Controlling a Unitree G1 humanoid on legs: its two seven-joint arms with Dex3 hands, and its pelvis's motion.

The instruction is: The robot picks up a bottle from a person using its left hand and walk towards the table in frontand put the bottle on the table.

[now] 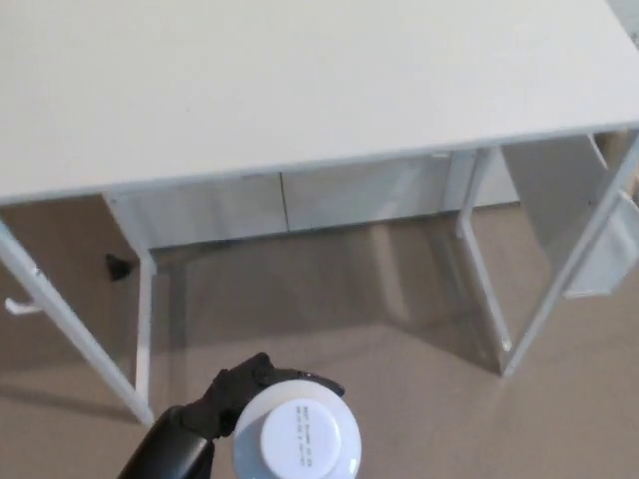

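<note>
Pickup looks done: left hand [232, 397] has its fingers wrapped around the white bottle [297, 437], held upright low in the view with the cap facing the camera, over the floor [429, 399] and short of the table [300, 90]. Left to do: close in, lift, set the bottle on top. Right hand not in view.
</note>
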